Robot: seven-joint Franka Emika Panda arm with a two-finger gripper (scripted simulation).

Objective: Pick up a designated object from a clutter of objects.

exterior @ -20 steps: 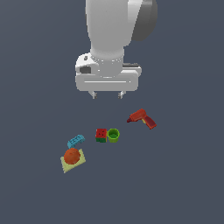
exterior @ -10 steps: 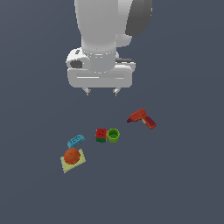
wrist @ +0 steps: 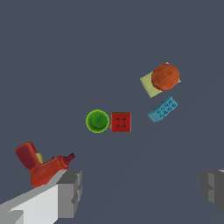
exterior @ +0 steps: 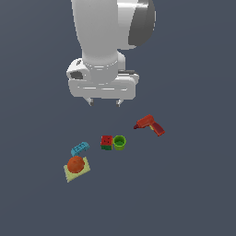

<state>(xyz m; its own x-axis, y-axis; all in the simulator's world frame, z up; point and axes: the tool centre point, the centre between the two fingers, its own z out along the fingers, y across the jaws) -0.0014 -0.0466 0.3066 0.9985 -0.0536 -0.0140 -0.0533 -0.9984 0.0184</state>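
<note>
The designated object is a small teal studded brick [exterior: 79, 149] [wrist: 162, 109], lying on the dark floor beside the orange ball [exterior: 75, 164] [wrist: 165, 77]. The ball rests on a pale yellow-green pad [exterior: 70, 174] [wrist: 147, 85]. Other clutter of objects: a red-and-green cube [exterior: 106, 142] [wrist: 120, 122] touching a green cup [exterior: 120, 142] [wrist: 97, 121], and a red toy drill [exterior: 150, 125] [wrist: 41, 165]. My gripper [exterior: 105, 102] [wrist: 142, 192] hangs open well above the floor, holding nothing, up and toward the exterior view's right of the brick.
The cube and cup sit a short way toward the exterior view's right of the brick. The drill lies farther right. The ball on its pad is right next to the brick.
The arm has shifted toward the exterior view's left and slightly down. The gripper stays open. No object on the floor has moved.
</note>
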